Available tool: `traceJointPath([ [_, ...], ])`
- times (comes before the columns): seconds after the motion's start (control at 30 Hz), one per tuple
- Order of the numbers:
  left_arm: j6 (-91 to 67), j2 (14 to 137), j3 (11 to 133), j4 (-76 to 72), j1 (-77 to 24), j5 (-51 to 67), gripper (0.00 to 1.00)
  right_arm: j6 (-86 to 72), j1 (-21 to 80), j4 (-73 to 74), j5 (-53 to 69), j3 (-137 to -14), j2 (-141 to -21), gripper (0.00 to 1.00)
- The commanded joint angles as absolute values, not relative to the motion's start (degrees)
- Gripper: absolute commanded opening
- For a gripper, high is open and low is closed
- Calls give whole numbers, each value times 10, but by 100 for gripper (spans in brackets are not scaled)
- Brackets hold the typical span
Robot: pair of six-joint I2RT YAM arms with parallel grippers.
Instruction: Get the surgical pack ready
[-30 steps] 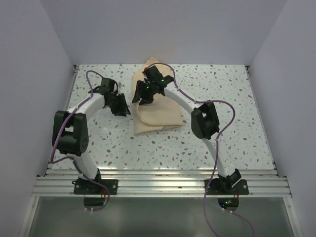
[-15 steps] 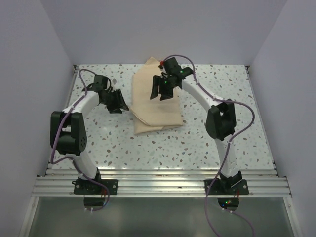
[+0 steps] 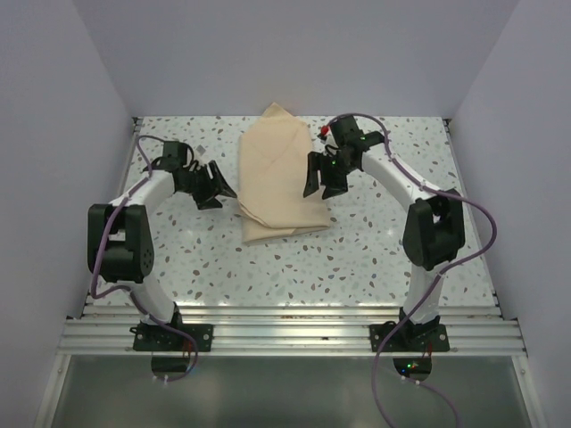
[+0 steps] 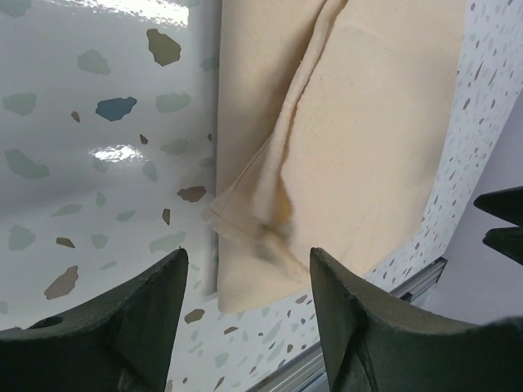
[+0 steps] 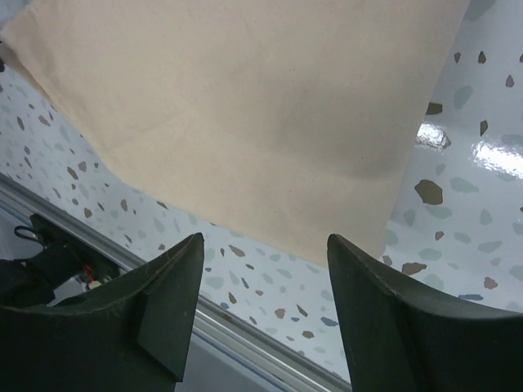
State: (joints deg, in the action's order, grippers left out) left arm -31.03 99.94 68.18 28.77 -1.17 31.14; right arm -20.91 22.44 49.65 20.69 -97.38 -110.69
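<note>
The surgical pack (image 3: 281, 183) is a tan folded parcel lying flat at the middle back of the speckled table, with a pointed flap at its far end. It fills the top of the left wrist view (image 4: 359, 139), its layered folded edges showing, and of the right wrist view (image 5: 245, 114). My left gripper (image 3: 217, 189) is open and empty, just left of the pack's left edge. My right gripper (image 3: 319, 181) is open and empty, over the pack's right edge.
The speckled table (image 3: 375, 259) has a metal rail (image 3: 294, 312) along its near edge. White walls enclose the left, back and right sides. A purple cable loops over each arm.
My right gripper has moved right, from over the middle of the pack to its right edge. My left gripper has shifted slightly back and stays beside the pack's left edge.
</note>
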Motion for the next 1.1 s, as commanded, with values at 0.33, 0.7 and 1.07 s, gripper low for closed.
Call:
traceJointPath([
  [0.33,-345,1001,685,218,19,360,64,-181,200,521,295,-938,-1078,56],
  [0.7,-264,1121,733,273,4,416,71,-171,200,540,300,-964,-1110,56],
  [1.07,-301,1133,710,218,-40,446,47,-185,200,520,355,-952,-1138,36],
])
